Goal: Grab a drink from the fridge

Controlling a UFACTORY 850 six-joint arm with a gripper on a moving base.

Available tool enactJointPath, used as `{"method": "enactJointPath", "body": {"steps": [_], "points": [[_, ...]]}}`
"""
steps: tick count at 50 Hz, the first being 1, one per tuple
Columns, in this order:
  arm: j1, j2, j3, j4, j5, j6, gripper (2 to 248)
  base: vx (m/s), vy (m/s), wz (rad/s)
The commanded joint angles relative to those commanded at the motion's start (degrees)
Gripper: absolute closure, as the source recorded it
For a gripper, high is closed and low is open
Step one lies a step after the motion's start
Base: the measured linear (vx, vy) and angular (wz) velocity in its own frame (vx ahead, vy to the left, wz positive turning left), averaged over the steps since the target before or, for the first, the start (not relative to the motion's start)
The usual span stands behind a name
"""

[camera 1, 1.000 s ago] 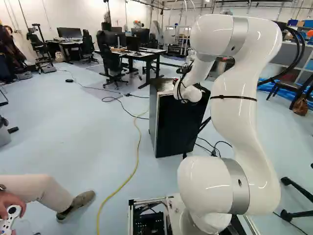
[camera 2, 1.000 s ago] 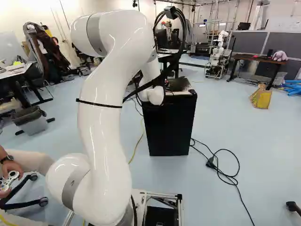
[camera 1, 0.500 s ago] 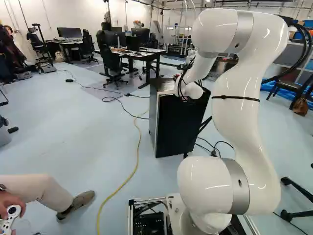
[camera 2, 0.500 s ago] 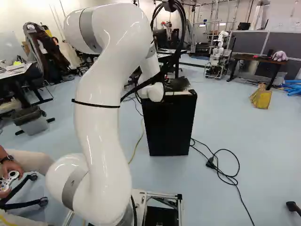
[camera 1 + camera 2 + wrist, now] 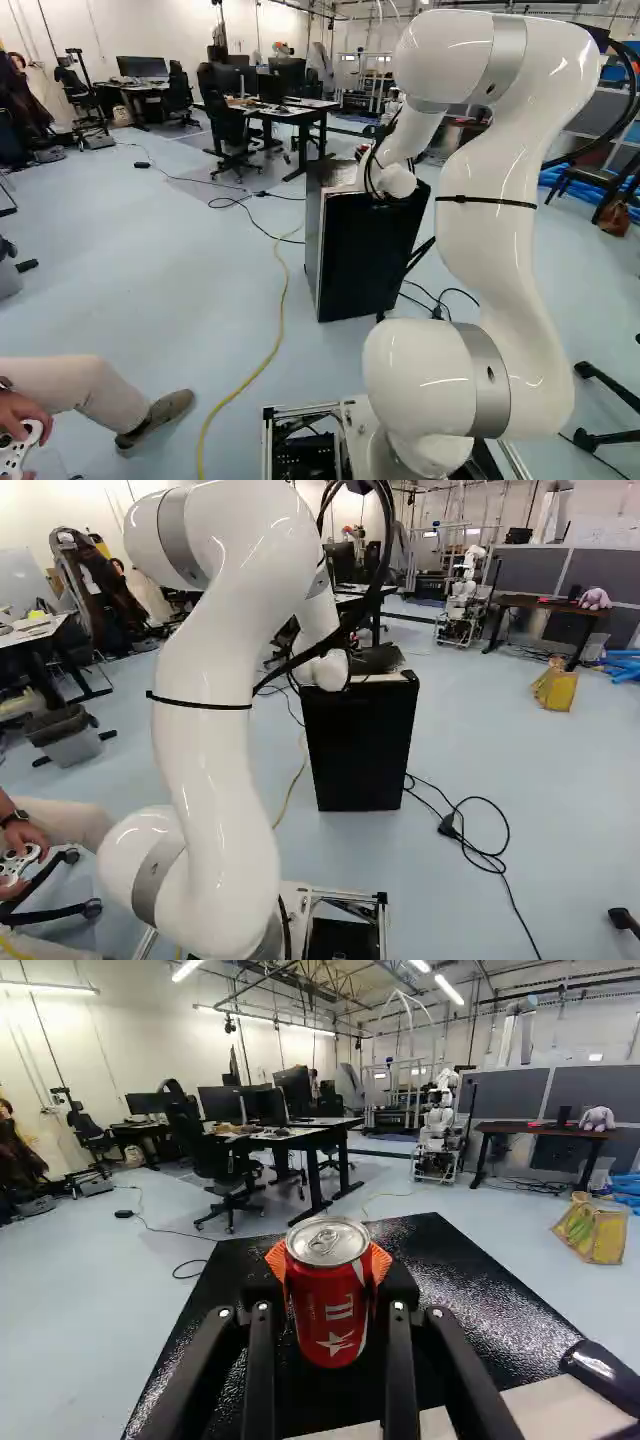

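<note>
A red drink can [image 5: 330, 1295] stands upright between the orange pads [image 5: 381, 1262] in the wrist view, touched from two sides by my gripper [image 5: 328, 1270], which is shut on it. Beneath them is the black, glossy top of the small fridge [image 5: 440, 1260]; whether the can touches it I cannot tell. The fridge [image 5: 368, 255] shows its black front in both base views, with the arm's wrist over its near top edge. Wrist and forearm hide most of the gripper and can there.
Desks [image 5: 300, 112] and office chairs stand beyond the fridge. Black cables [image 5: 465, 830] lie on the floor to its right, a yellow cable [image 5: 270, 345] to its left. Another robot [image 5: 462, 590] stands farther back. A person's leg and shoe [image 5: 155, 415] are near the base's left.
My arm's elbow has moved up, rightward in the left base view and leftward in the right one. The wrist has risen slightly over the fridge edge. The base has not moved.
</note>
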Motion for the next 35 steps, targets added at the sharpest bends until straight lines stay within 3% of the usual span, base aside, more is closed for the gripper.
{"method": "enactJointPath", "body": {"steps": [35], "points": [[1.37,4.64,5.44,1.26,-0.83,-1.01,152,0.0,0.0,0.0]]}}
